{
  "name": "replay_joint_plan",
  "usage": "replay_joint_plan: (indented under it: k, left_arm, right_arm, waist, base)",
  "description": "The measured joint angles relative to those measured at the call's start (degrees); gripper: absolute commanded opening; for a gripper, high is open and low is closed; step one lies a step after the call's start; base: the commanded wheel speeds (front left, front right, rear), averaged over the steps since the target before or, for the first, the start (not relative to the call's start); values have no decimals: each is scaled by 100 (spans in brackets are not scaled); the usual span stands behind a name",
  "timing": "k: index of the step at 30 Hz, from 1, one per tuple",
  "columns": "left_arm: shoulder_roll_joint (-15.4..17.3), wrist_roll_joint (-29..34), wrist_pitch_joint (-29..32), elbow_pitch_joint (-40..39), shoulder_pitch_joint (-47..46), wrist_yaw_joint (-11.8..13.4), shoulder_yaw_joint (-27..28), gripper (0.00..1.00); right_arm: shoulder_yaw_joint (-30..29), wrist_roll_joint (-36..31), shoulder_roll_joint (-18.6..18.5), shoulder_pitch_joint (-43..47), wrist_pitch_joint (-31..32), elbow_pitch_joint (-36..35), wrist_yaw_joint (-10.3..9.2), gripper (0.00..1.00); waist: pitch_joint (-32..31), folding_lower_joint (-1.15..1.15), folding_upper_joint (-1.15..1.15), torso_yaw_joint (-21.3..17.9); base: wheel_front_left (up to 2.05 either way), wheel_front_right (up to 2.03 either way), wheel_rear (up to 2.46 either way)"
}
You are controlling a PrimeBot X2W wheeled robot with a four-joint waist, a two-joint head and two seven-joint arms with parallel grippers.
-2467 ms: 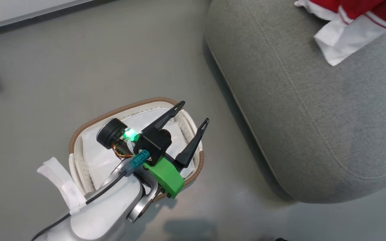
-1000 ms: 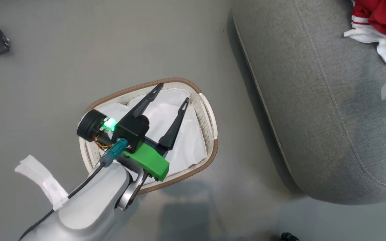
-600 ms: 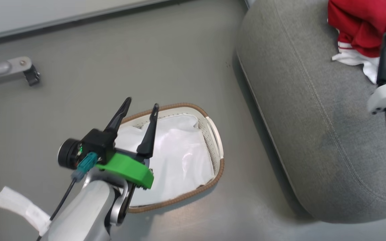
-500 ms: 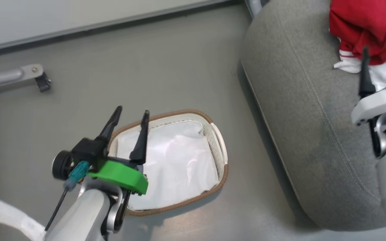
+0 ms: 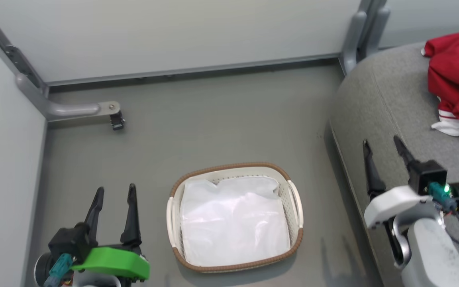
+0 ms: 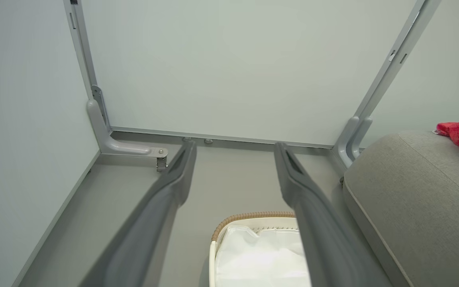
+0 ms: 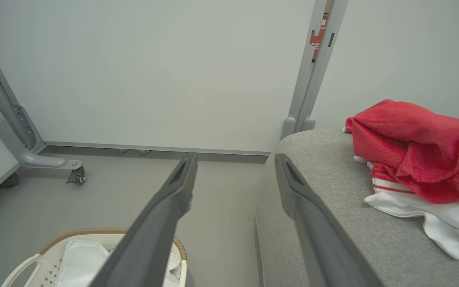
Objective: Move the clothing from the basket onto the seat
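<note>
The cream basket [image 5: 229, 166] with its brown rim stands on the floor, and a white liner [image 5: 233, 223] lies inside it. The red clothing [image 5: 458, 75] with white trim lies heaped on the grey seat [image 5: 389, 111] at the right. My left gripper [image 5: 116, 189] is open and holds nothing; it stands left of the basket. My right gripper [image 5: 381, 141] is open too, over the seat's near edge and short of the clothing. The left wrist view has the gripper [image 6: 234, 145] left of the basket [image 6: 253, 216]. The right wrist view has the gripper [image 7: 235, 159] left of the clothing [image 7: 412, 151].
A grey frame foot with a caster [image 5: 114, 117] juts from the left wall onto the floor. Pale wall panels close the back and left. A grey post [image 5: 357, 36] stands at the seat's far corner. Grey floor surrounds the basket.
The head camera has tilted up, so the walls now show. The left gripper has come off the basket to its left. The right gripper has drawn back from the clothing.
</note>
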Motion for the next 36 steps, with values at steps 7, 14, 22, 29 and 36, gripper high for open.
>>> replay_joint_plan:
  k: [7,14,22,29,36]
  left_arm:
    - [-200,241,-1,-102,641,-68,638,100]
    - [-397,436,0,-353,1216,-208,1106,100]
    - [-558,569,0,-332,1356,-455,1283,100]
    - [-632,686,0,-230,1356,-557,1358,100]
    - [-673,792,0,-154,1355,-615,1400,100]
  right_arm:
    - [401,264,78,804,-1,-287,0,100]
    - [576,592,77,1302,0,-609,0,100]
    - [708,702,78,1449,-1,-612,0,100]
    - [728,721,78,1448,-1,-567,0,100]
    - [719,721,78,1447,-1,-568,0,100]
  waist:
    - [-430,0,0,302]
    - [-718,0,0,442]
    - [-779,0,0,348]
    - [-817,0,0,290]
    - [-855,0,0,285]
  base:
    - [0,0,0]
    - [0,0,0]
    - [0,0,0]
    - [0,0,0]
    - [0,0,0]
